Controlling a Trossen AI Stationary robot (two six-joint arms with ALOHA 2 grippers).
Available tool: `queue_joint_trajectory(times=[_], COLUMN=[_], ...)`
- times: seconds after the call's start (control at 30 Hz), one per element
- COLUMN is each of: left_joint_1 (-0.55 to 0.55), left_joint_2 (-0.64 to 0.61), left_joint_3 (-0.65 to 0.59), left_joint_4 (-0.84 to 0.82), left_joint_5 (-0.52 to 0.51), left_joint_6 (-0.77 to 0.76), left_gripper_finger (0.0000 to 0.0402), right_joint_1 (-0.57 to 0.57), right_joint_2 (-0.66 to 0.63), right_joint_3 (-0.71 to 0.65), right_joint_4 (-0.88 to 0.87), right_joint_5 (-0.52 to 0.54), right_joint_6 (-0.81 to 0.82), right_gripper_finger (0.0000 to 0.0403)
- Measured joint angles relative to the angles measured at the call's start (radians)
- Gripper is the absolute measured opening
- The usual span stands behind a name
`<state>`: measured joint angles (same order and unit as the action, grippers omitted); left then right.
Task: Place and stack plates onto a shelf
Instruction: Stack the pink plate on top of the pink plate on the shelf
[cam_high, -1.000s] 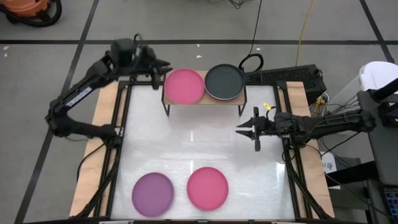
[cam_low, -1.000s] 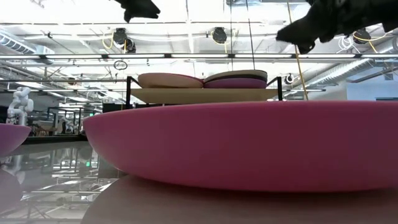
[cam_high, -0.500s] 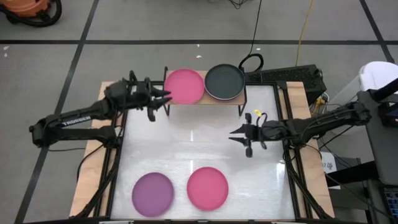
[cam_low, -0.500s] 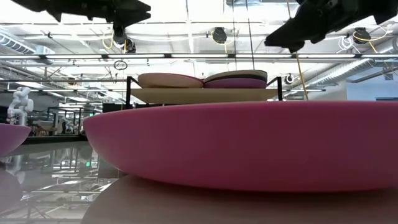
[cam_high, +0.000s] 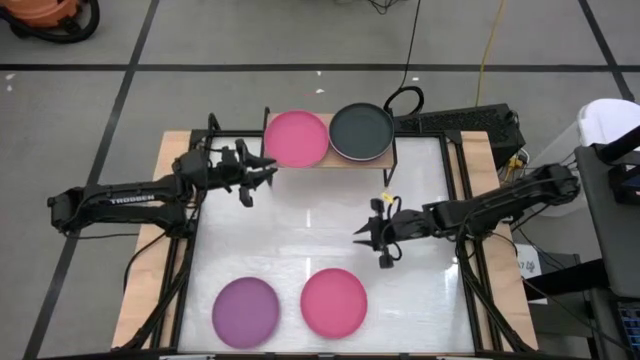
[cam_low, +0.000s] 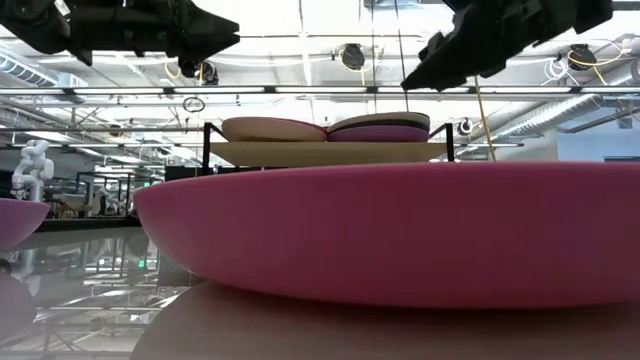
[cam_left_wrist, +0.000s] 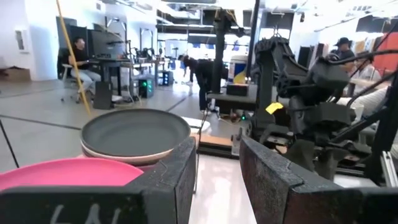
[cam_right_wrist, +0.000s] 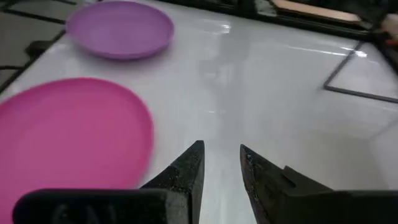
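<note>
The light-wood shelf (cam_high: 330, 163) stands at the table's far edge. It bears a stack topped by a magenta plate (cam_high: 296, 138) and a stack topped by a dark grey plate (cam_high: 361, 131). In the low view the shelf (cam_low: 330, 152) shows both stacks side on. A purple plate (cam_high: 245, 311) and a magenta plate (cam_high: 333, 302) lie flat near the table's near edge. My left gripper (cam_high: 265, 178) is open, level, just off the shelf's left end. My right gripper (cam_high: 368, 248) is open above the table, between the shelf and the magenta plate (cam_right_wrist: 68, 134).
White tabletop (cam_high: 300, 225) lies bare between the shelf and the two near plates. The table frame's black rails (cam_high: 195, 230) run along both sides. Cables and equipment (cam_high: 470, 125) sit past the far right corner. People sit in the room beyond, in the left wrist view.
My left gripper has come from behind the shelf's far left corner toward the near edge and down, and now sits beside the shelf's left end. My right gripper has moved toward the table's left and near edge, lower, toward the near magenta plate. No plate has moved.
</note>
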<state>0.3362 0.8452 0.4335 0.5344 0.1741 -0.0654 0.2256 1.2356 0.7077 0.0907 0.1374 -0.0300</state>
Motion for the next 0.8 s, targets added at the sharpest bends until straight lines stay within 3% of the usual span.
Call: queue_joint_trajectory(times=[0.3, 0.5, 0.8], left_joint_1=[0.000, 0.000, 0.000], left_joint_2=[0.001, 0.001, 0.001], left_joint_3=[-0.002, -0.002, -0.002], left_joint_4=[0.010, 0.010, 0.010], left_joint_5=[0.000, 0.000, -0.001], left_joint_6=[0.008, 0.008, 0.010], left_gripper_finger=[0.0129, 0.0129, 0.0129], right_joint_1=[0.014, 0.033, 0.003], right_joint_2=[0.088, 0.189, 0.278], right_joint_3=[0.033, 0.033, 0.033], right_joint_4=[-0.005, 0.053, 0.131], right_joint_5=[-0.086, -0.088, -0.087], right_joint_6=[0.056, 0.093, 0.116], right_gripper_finger=[0.0152, 0.0200, 0.0211])
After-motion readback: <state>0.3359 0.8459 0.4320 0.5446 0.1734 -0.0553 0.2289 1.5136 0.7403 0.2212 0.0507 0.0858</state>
